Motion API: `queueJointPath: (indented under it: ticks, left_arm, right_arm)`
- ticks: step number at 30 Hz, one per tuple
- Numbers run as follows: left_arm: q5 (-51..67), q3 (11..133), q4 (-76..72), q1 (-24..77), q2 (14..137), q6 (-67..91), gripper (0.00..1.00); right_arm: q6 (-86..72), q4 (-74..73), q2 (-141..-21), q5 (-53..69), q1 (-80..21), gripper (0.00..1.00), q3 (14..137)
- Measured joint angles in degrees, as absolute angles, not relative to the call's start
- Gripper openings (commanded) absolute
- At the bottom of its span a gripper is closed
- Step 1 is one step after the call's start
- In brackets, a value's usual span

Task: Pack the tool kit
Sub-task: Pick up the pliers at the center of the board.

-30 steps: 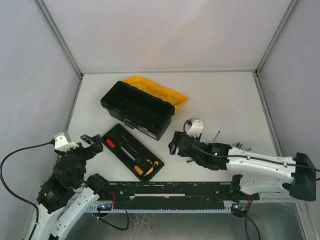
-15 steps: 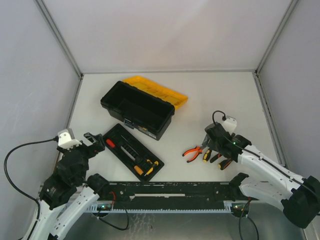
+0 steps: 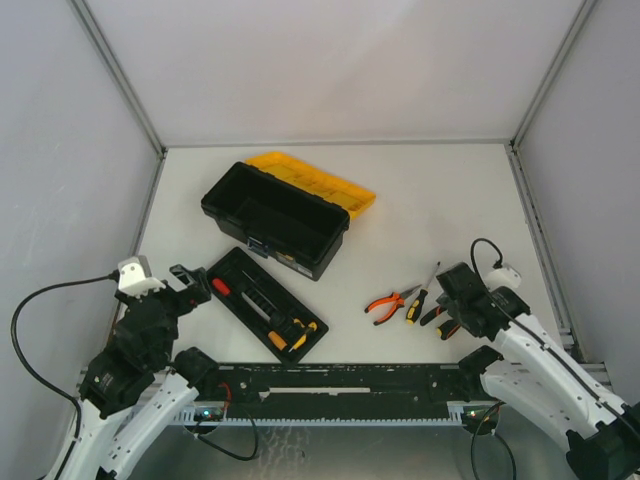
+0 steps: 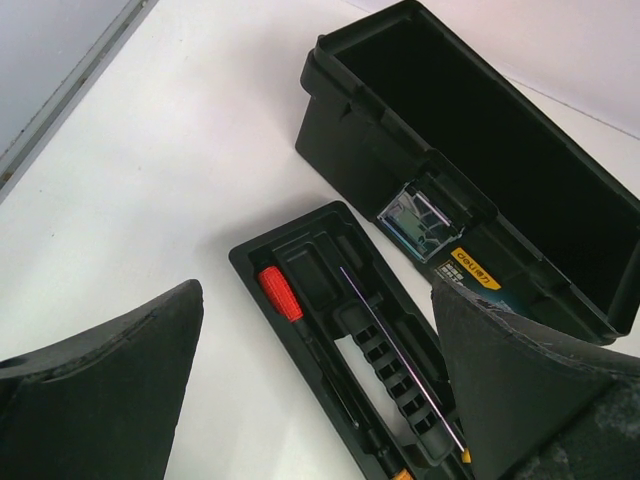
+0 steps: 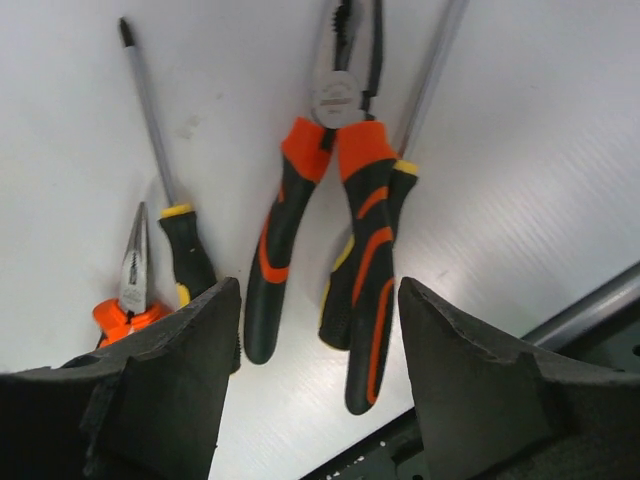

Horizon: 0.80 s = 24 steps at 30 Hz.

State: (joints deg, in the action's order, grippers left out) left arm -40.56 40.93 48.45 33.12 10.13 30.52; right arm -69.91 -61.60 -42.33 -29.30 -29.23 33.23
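The black toolbox (image 3: 275, 218) stands open at centre left, its yellow lid (image 3: 318, 184) folded back. In front of it lies the black inner tray (image 3: 262, 303), holding a red-handled screwdriver (image 4: 281, 293) and yellow-handled tools (image 3: 298, 333). My left gripper (image 3: 190, 283) hangs open just left of the tray, its fingers empty. Orange pliers (image 3: 388, 303) and a screwdriver (image 3: 418, 300) lie loose on the table at the right. My right gripper (image 5: 320, 360) is open over the handles of black-and-orange pliers (image 5: 330, 230), gripping nothing.
A second screwdriver (image 5: 165, 190) and small orange pliers (image 5: 125, 290) lie left of the big pliers. The toolbox's teal latch (image 4: 420, 218) faces the tray. A black rail (image 3: 340, 385) runs along the near table edge, close behind the right gripper.
The right arm has swung from beside the toolbox to the right, uncovering the loose pliers and screwdrivers, and now hovers over them. The left arm has barely shifted.
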Motion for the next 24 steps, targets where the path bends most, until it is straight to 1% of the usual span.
queueJointPath:
  ticks: [5,6,8,11,15,18,21,24]
  left_arm:
    - [-40.0,40.9,48.2,33.0,10.1,30.3,1.00]
    - [-39.9,40.9,48.1,32.9,10.1,30.3,1.00]
    - [-39.8,40.9,48.0,32.9,10.1,30.3,1.00]
    - [-39.6,40.9,47.8,32.8,10.1,30.2,1.00]
    - [-39.2,40.9,47.6,32.5,10.1,29.9,1.00]
    - [-38.7,40.7,47.4,32.3,10.1,29.6,1.00]
    - [-38.6,40.0,47.3,32.3,10.1,29.3,1.00]
    - [-38.5,39.8,47.2,32.1,10.1,29.3,1.00]
  right_arm:
    - [-79.2,-68.3,-45.2,-33.6,-29.0,0.64,33.3]
    - [-80.3,-69.1,-46.0,-34.1,-28.8,0.61,33.3]
    - [-82.4,-70.6,-47.9,-34.9,-28.0,0.59,33.3]
    - [-82.9,-70.2,-49.2,-34.8,-27.0,0.56,33.3]
    - [-81.5,-66.1,-48.6,-33.5,-26.5,0.55,32.7]
    - [-80.2,-62.5,-49.2,-32.0,-25.7,0.50,31.1]
    - [-79.3,-60.3,-51.1,-30.8,-24.7,0.42,30.3]
    - [-78.5,-58.8,-53.1,-30.0,-24.2,0.36,30.3]
